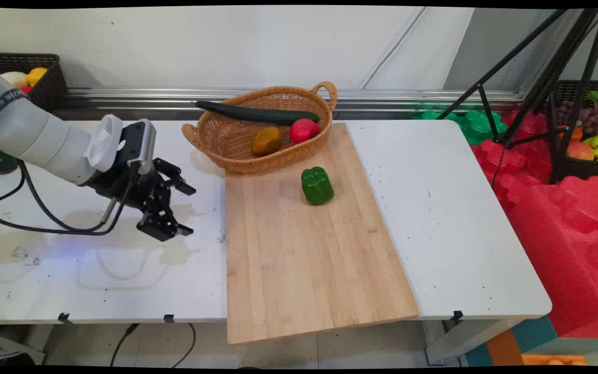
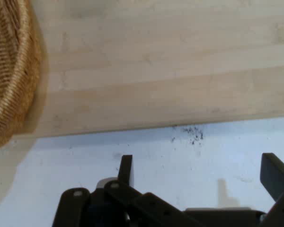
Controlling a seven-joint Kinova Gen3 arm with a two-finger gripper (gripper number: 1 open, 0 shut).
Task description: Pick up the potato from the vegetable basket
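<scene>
My gripper point(image 1: 189, 209) hangs low over the white table point(image 1: 96, 259), left of the wooden cutting board point(image 1: 304, 249). It is open and holds nothing. In the hand view the gripper point(image 2: 199, 172) has its two fingers wide apart over bare table, with the board's edge point(image 2: 156, 85) just ahead. A green bell pepper point(image 1: 317, 185) lies on the board's far part. Behind it a wicker basket point(image 1: 216, 143) holds a dark cucumber point(image 1: 257, 113), a brown potato-like piece point(image 1: 266, 141) and a red fruit point(image 1: 303, 130). The basket's rim point(image 2: 12, 71) shows at the left of the hand view.
A dark basket of fruit point(image 1: 34, 78) stands at the back left. A black tripod point(image 1: 548, 72), red foam blocks point(image 1: 563, 208) and another fruit basket point(image 1: 589, 135) stand off the table's right side. Black cables point(image 1: 29, 218) hang from the arm.
</scene>
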